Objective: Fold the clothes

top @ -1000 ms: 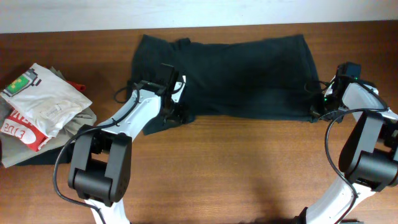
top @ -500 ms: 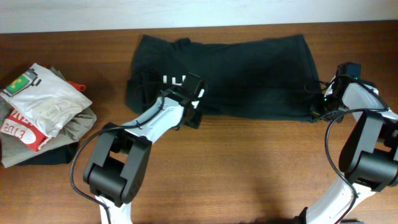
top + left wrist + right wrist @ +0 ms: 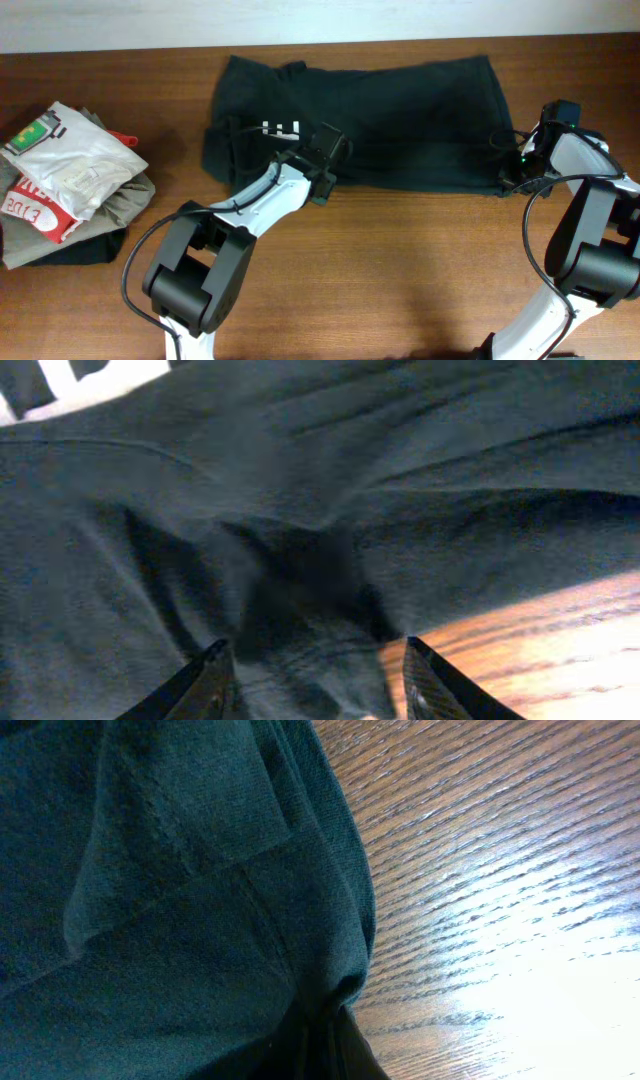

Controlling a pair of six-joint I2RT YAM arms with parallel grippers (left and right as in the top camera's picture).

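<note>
The black T-shirt (image 3: 400,120) lies spread across the far middle of the table, with a strip of white letters (image 3: 280,128) showing near its left end. My left gripper (image 3: 328,170) is at the shirt's front edge. In the left wrist view its fingers (image 3: 318,670) are wide apart over bunched black cloth (image 3: 300,510) beside bare wood, with nothing pinched. My right gripper (image 3: 513,176) is at the shirt's front right corner. In the right wrist view its jaws (image 3: 322,1045) are shut on the shirt's folded edge (image 3: 200,890).
A pile of other garments sits at the left edge: a white folded tee with a green label (image 3: 65,160) on a red-and-white printed piece (image 3: 30,208). Bare wooden table (image 3: 400,270) stretches along the front.
My left gripper has moved right along the shirt's front edge, from the left sleeve area towards the middle. The white letters now show. The right arm has not moved.
</note>
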